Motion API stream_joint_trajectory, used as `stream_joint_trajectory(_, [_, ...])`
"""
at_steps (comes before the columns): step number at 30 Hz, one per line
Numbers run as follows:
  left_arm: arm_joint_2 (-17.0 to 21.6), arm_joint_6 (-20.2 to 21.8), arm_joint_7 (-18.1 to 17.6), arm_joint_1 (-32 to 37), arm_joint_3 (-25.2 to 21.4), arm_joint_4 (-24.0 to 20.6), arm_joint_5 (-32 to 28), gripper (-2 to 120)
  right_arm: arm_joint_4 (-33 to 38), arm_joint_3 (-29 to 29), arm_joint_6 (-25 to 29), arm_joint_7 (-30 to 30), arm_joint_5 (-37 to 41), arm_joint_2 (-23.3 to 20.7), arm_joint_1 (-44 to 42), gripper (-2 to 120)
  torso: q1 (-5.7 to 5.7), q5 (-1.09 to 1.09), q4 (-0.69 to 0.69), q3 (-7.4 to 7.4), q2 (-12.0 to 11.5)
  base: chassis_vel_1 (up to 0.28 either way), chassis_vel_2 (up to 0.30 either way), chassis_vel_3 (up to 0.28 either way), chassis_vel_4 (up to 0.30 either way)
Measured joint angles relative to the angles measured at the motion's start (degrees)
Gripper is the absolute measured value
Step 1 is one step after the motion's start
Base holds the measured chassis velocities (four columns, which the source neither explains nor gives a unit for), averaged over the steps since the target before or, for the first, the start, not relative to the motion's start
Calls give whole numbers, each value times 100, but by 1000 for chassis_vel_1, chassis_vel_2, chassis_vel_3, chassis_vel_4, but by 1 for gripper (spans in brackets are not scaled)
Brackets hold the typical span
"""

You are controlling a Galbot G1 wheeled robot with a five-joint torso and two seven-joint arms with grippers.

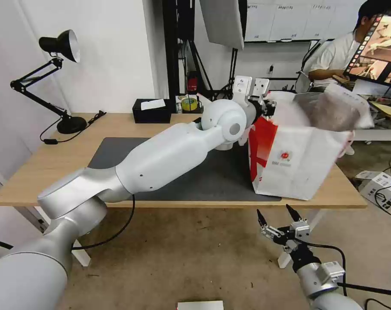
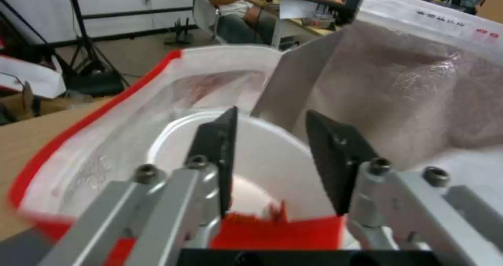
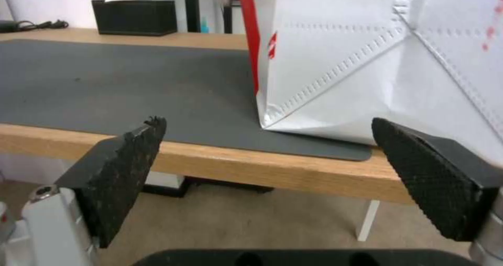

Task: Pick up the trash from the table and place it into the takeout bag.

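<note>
**Bowl at the bag's mouth**

The left claw (image 2: 278, 156) is held spread over the takeout bag's (image 1: 296, 165) open top, with the white bowl (image 2: 262, 167) seen just beneath it inside the bag. The right claw (image 1: 276, 217) is kept spread below the counter (image 1: 40, 168) edge, near the bag's base.

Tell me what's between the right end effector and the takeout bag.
Only the table's front edge and a strip of grey mat; the right wrist view shows the right end effector open below the takeout bag.

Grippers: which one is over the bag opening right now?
The left gripper, fingers apart above the white bowl inside the takeout bag. The right gripper hangs open below the table edge, empty.
</note>
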Motion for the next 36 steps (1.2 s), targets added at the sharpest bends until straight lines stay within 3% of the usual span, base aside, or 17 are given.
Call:
stream_joint_trajectory(9, [245,-189,4,95,-81,-216,-40,74,0,0,0,0,0,0,0,100,0,0,0,0,0,0,0,0,0])
stream_joint_trajectory(15, [682,-472,75,222,-121,-587,-56,98,0,0,0,0,0,0,0,100,0,0,0,0,0,0,0,0,0])
stream_joint_trajectory(21, [1120,-825,281,434,-275,-976,30,100,0,0,0,0,0,0,0,100,0,-1,0,0,0,0,0,0,0])
stream_joint_trajectory(23, [1381,-1208,423,686,-405,-1194,387,100,0,0,0,0,0,0,0,100,0,0,0,0,0,0,0,0,0])
stream_joint_trajectory(28, [1854,-1707,707,1277,-630,-1574,1144,100,0,0,0,0,0,0,0,100,0,-2,0,0,0,0,0,0,0])
stream_joint_trajectory(33, [2393,-1988,936,1820,-962,-1941,1692,100,0,0,0,0,0,0,0,100,0,-1,1,0,0,0,0,0,0])
stream_joint_trajectory(36, [2857,-2114,1054,2499,-1488,-2349,2104,100,-1,0,0,0,0,-1,0,100,0,-1,2,-1,1,0,0,0,0])
